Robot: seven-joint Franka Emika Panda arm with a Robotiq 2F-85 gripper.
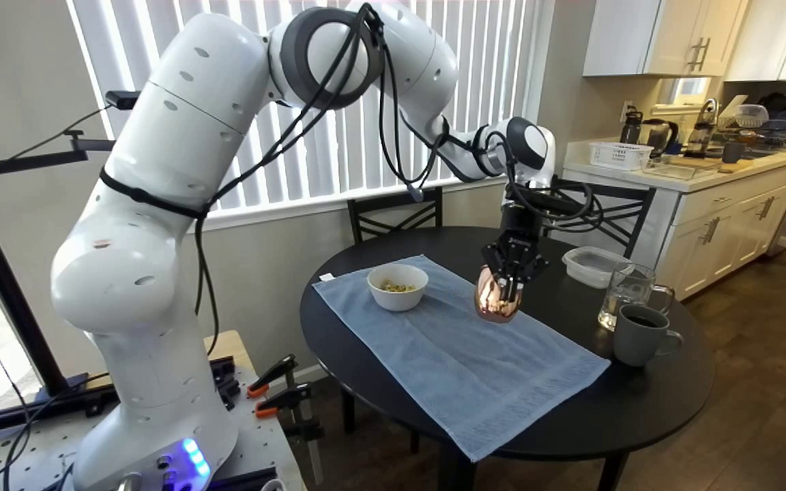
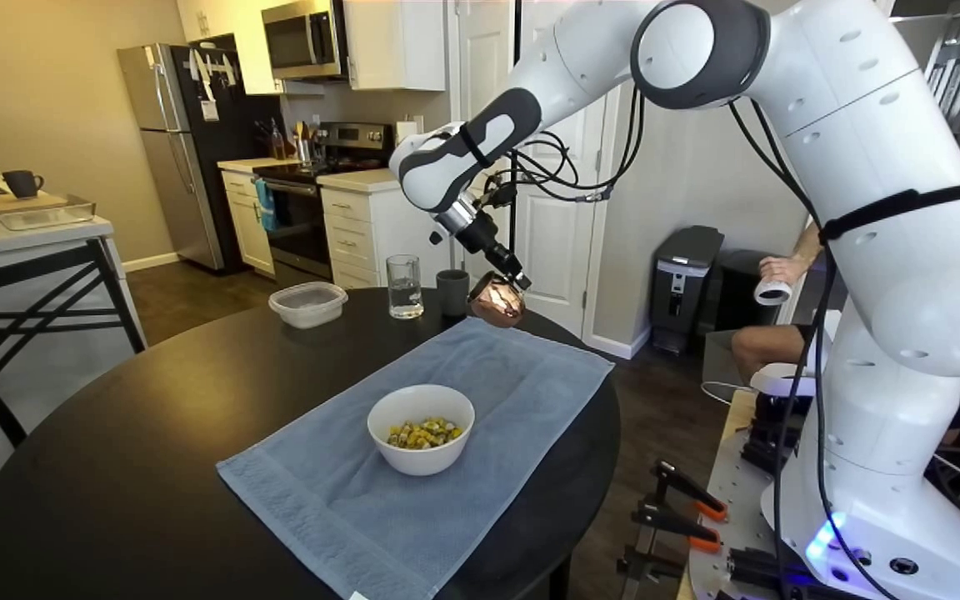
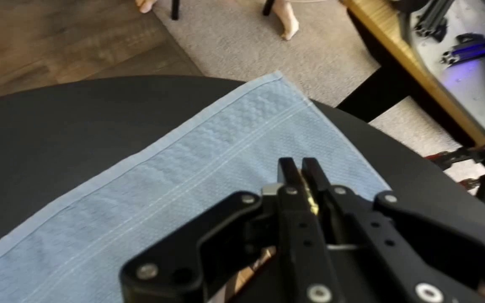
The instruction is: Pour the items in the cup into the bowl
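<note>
Nearest of all in the wrist view, the gripper [image 3: 298,168] is seen drawn nearly together on something thin and shiny; beneath it the towel [image 3: 175,189] is spread. In an exterior view, the cup [image 1: 492,303] is shown to be what is gripped, though whether by rim or handle cannot be told; it is held at a slant near the towel's edge, well apart from the bowl [image 1: 393,302]. In an exterior view, small yellowish pieces [image 2: 423,433] are seen in the bowl, so the pouring is judged mostly done, though the cup's inside cannot be made out. Should so narrow a pinch be twisted, the smooth cup could be dropped or swung against the mug [image 2: 452,292]. Counted on the table [image 2: 155,433] are one bowl, one towel, one mug, one glass [image 2: 404,287] and one plastic tub [image 2: 307,307]; one cup is gripped; the pieces cannot be counted.
</note>
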